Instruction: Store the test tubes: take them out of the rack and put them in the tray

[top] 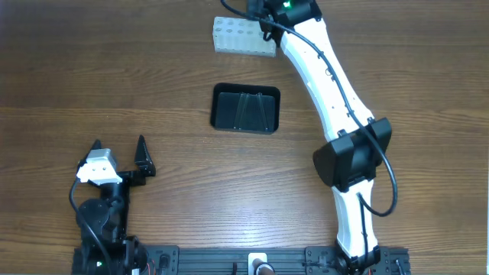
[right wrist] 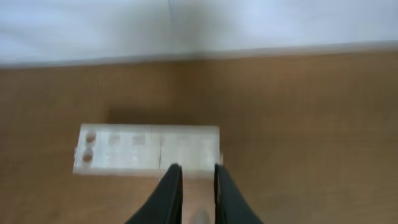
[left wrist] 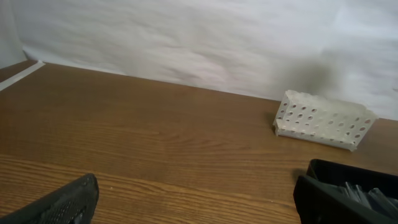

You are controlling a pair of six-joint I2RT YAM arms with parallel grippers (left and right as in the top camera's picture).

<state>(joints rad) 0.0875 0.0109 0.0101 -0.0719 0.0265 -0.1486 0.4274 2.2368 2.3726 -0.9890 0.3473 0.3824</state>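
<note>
The wooden table carries everything. The right arm stretches past the black tray to its far side. There the right gripper hangs over one end of the white rack, just beyond the tray. It pinches a clear test tube. The left gripper sits well off the tray's near left, jaws spread, empty. Clear test tubes lie inside the tray.

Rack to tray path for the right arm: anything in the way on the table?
Nothing visible. The rack and the tray lie apart, with only bare table between them. The right gripper is at the rack's edge. The left gripper sits far off to the left, clear of that path.
</note>
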